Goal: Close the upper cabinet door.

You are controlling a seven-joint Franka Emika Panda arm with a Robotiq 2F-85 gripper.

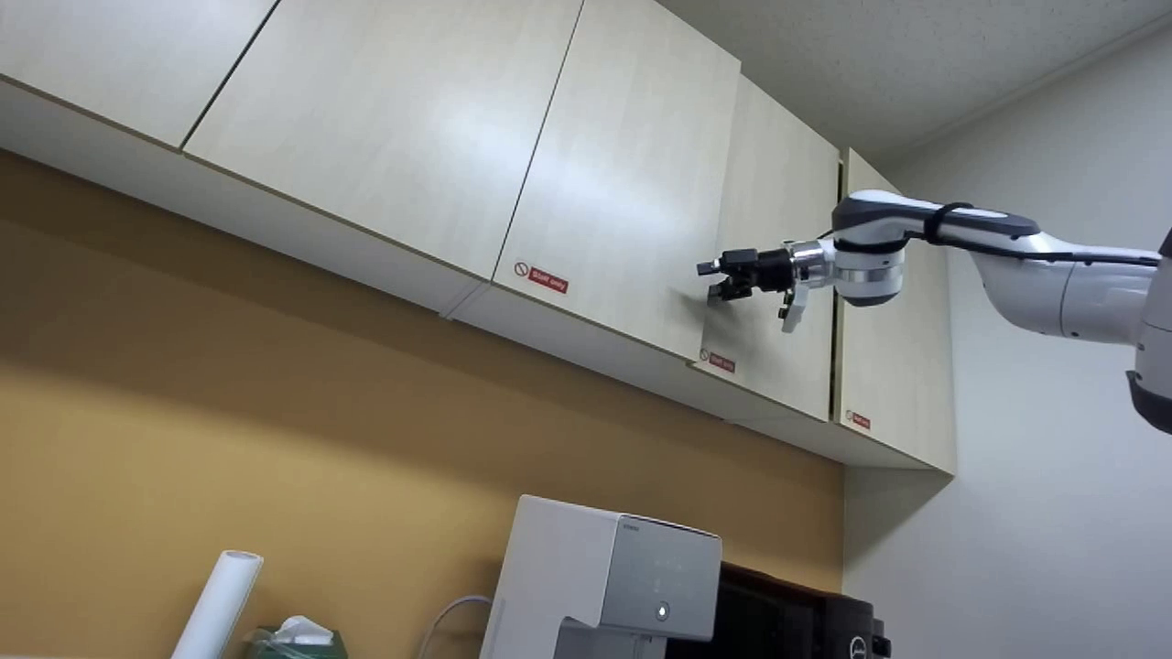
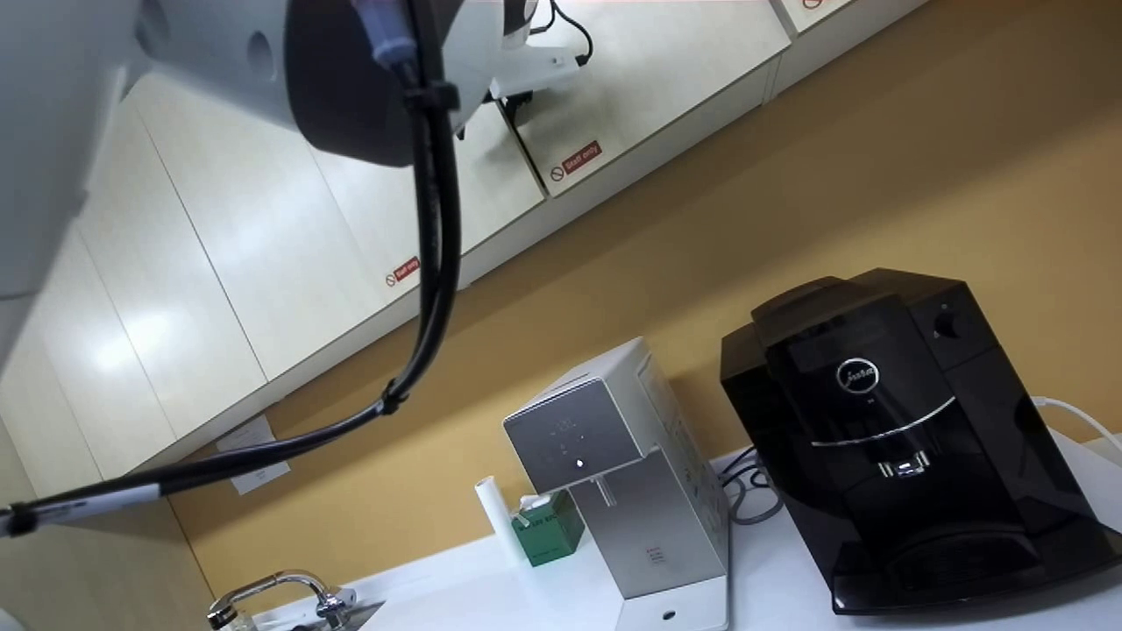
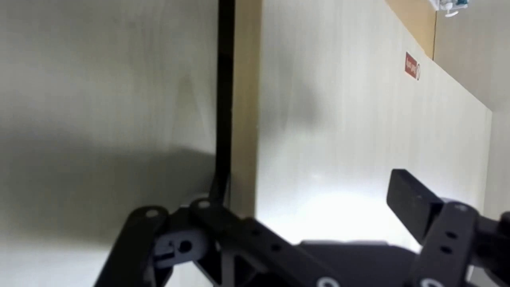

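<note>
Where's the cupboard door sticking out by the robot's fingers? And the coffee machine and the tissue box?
Cupboard door (image 3: pixel 350 123): wrist view, on its pale front face.
Coffee machine (image 2: pixel 894 407): in an exterior view, on its black front.
Tissue box (image 2: pixel 552 533): in an exterior view, on its green side.

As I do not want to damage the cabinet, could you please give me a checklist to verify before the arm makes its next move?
1. Upper cabinet door closed: not ok; a dark gap runs beside its edge.
2. Jaws near that edge: ok, as the wrist view shows.
3. Jaws holding nothing: ok; they are open.
4. Jaws free of contact: cannot tell; no view settles it.
5. Water dispenser and coffee machine clear of the jaws: ok; both stand well below.
</note>
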